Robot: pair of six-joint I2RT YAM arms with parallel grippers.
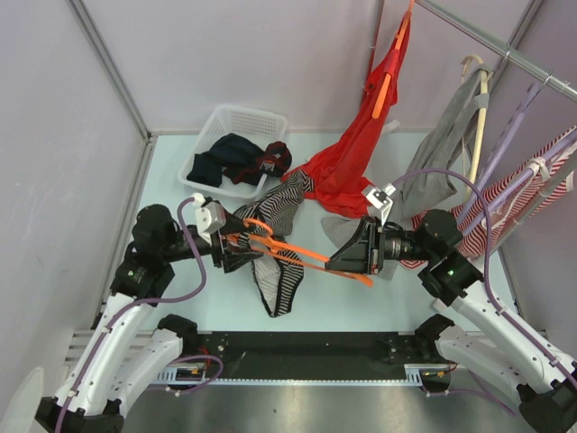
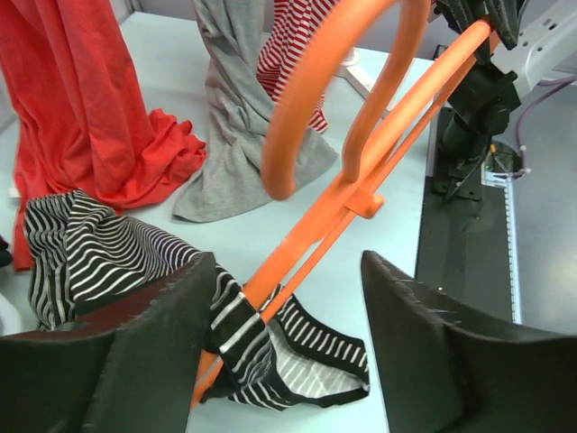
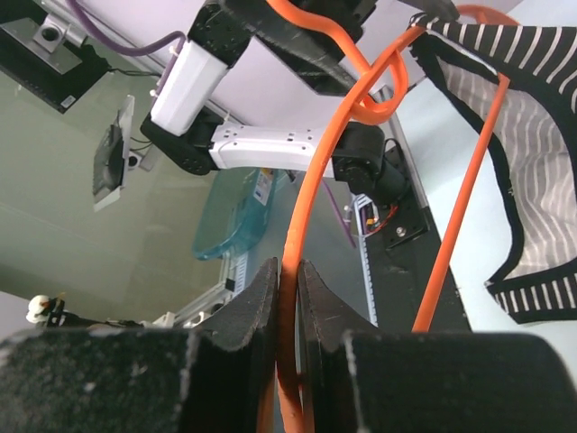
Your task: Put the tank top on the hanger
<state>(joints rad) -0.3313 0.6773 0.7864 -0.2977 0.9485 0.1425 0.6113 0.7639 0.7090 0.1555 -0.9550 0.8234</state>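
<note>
R tool (image 3: 288, 271) clamps hanger (image 3: 309, 180); L tool (image 2: 287, 262) open astride hanger, tank top (image 2: 90, 244).

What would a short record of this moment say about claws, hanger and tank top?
left claw: open, fingers either side of the hanger and a fold of the tank top
right claw: shut on the hanger
hanger: tilted, spanning between both claws
tank top: bunched, partly over the hanger, rest on the table
progress: not yet hung neatly

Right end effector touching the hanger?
Touching. The right wrist view shows the right end effector with its jaws clamped on the hanger bar, no gap either side.
</note>
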